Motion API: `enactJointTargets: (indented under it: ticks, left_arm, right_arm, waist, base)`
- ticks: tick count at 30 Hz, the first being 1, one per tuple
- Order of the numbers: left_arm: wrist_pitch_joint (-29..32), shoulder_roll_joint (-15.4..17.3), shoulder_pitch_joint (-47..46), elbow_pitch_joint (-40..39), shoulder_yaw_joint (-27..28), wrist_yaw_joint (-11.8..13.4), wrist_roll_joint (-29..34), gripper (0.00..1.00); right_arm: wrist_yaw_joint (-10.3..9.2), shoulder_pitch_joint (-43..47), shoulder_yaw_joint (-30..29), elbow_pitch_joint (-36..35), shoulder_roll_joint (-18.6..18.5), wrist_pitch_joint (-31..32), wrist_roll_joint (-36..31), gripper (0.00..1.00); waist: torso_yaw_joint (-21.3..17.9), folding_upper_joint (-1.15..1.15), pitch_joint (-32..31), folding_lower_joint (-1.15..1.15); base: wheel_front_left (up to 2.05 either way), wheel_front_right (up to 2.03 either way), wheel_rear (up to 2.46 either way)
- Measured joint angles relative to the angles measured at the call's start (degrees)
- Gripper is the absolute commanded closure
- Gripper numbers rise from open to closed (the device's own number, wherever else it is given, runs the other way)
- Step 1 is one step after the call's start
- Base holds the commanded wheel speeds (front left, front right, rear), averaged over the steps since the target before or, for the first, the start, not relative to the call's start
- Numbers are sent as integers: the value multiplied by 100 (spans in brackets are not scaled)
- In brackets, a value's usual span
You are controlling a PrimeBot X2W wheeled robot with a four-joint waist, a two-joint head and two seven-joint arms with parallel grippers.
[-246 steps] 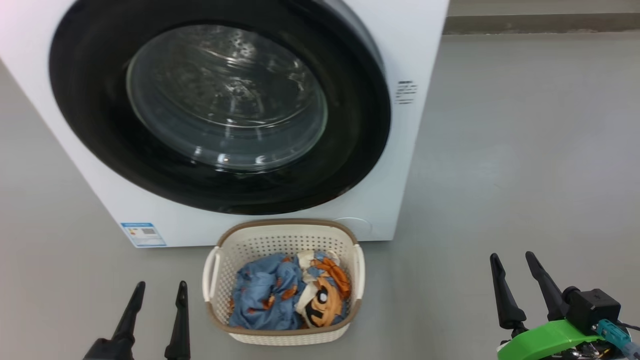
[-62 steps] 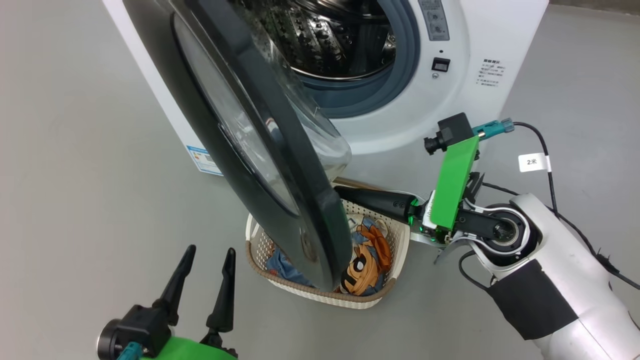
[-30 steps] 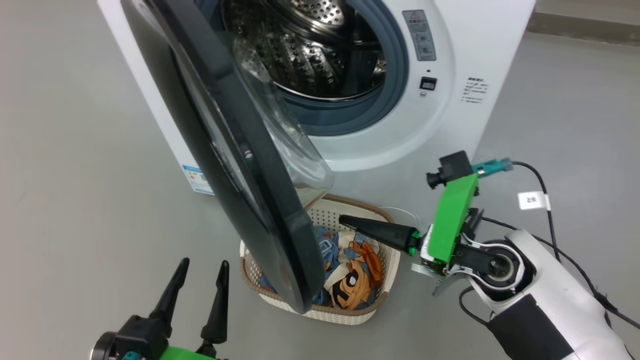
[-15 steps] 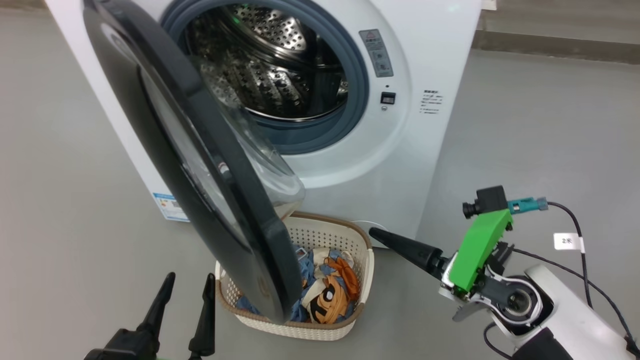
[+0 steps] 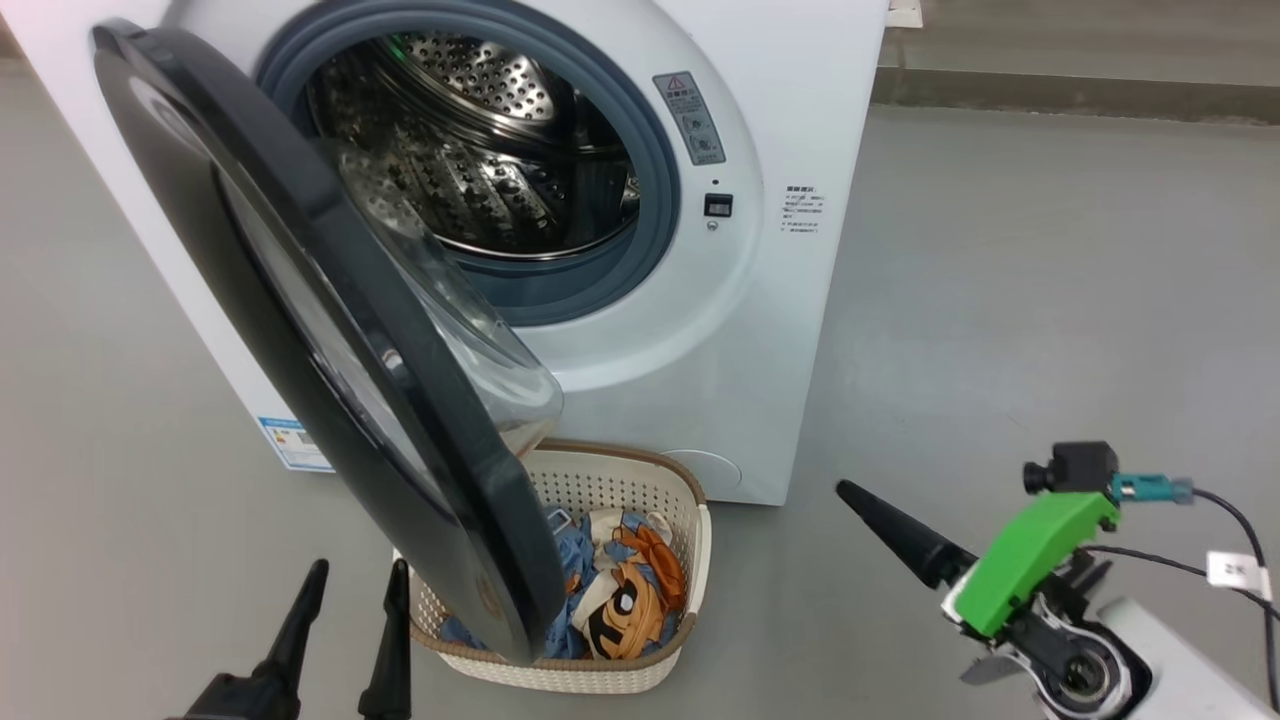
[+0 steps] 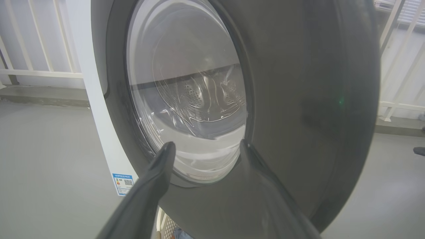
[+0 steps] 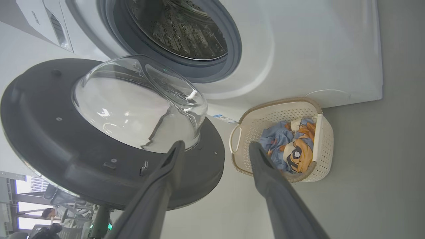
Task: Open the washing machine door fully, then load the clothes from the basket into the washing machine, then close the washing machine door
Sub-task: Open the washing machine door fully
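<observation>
At the lower left of the head view the left tool [image 5: 360,570] stands spread and empty, facing the outer face of the washing machine door [image 5: 330,330], where a push would swing it shut; the right tool [image 7: 216,145], lower right, is likewise spread, holding nothing. Between them the basket [image 5: 600,682] sits on the floor [image 5: 1000,300] just before the washing machine [image 5: 790,120], the clothes [image 5: 625,590] inside. The half-swung door overhangs the basket's left side, hiding part of the clothes; the drum [image 5: 470,150] looks empty
</observation>
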Motion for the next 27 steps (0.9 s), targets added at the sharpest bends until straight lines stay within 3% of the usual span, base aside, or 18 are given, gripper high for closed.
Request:
enactJointTargets:
  ticks: [6,12,16,21,27]
  left_arm:
    - [0,0,103,-11,45,0,-1,0]
    - [0,-1,104,-19,129,0,-1,0]
    - [0,-2,105,-23,162,0,-1,0]
    - [0,-2,109,-48,187,0,-1,0]
    - [0,-3,113,-58,192,0,-1,0]
  right_arm:
    - [0,179,348,137,-281,-971,-347,0]
    - [1,197,848,368,-466,-2364,-776,0]
    - [1,199,879,546,-485,-2636,-1206,0]
    - [1,356,-303,459,-330,-2647,-2394,0]
    - [1,949,-1270,125,116,-2646,-3709,0]
  waist:
    - [-60,0,-40,0]
    - [-68,0,-89,0]
    - [-63,0,-96,0]
    - [-73,0,-80,0]
    - [-54,0,-82,0]
  base:
    - [0,0,0]
    - [0,0,0]
    - [0,0,0]
    - [0,0,0]
    - [0,0,0]
